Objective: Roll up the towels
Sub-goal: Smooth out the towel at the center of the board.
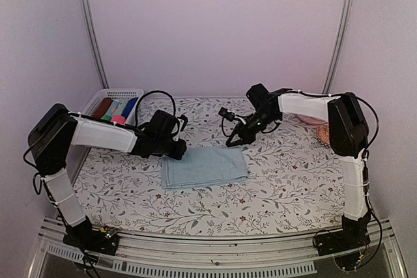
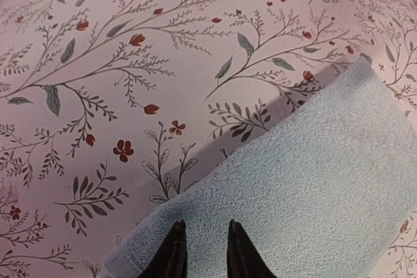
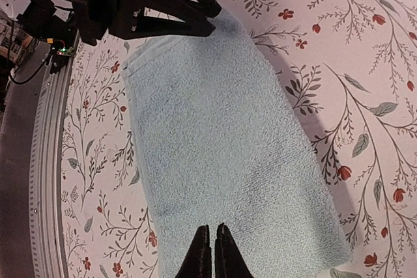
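The pale blue towel (image 1: pixel 204 166) is laid flat on the table (image 1: pixel 280 190). The left gripper (image 2: pixel 203 226) is set at its left end, jaws narrow; a pinch cannot be confirmed. The right gripper (image 3: pixel 213 229) is set at the opposite end, jaws closed.

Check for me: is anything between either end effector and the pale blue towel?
Nothing visible. The left end effector and the right end effector are over opposite ends of the pale blue towel, with only floral tablecloth around it. The basket stands apart at far left.
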